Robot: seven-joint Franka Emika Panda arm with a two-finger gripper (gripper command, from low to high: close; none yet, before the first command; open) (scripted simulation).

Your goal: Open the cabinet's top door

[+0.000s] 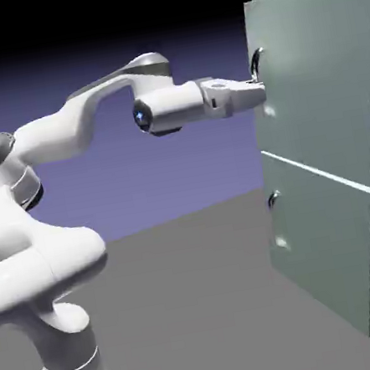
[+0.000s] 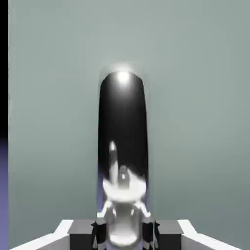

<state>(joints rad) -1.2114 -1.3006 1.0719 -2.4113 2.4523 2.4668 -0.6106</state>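
Top door (image 1: 317, 90), upper right, seen closed; its dark handle (image 2: 123, 127) near the panel's left edge, gripped at the lower part by the tool (image 2: 124, 234), fingers closed on it. Slip along the smooth, curved bar possible if pulled off the hinge arc.

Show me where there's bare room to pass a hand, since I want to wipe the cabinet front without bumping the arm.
The upper door is bare between its handle and the dividing strip, and across to its far vertical edge. Crowded: the upper handle, where the gripper is closed on it.
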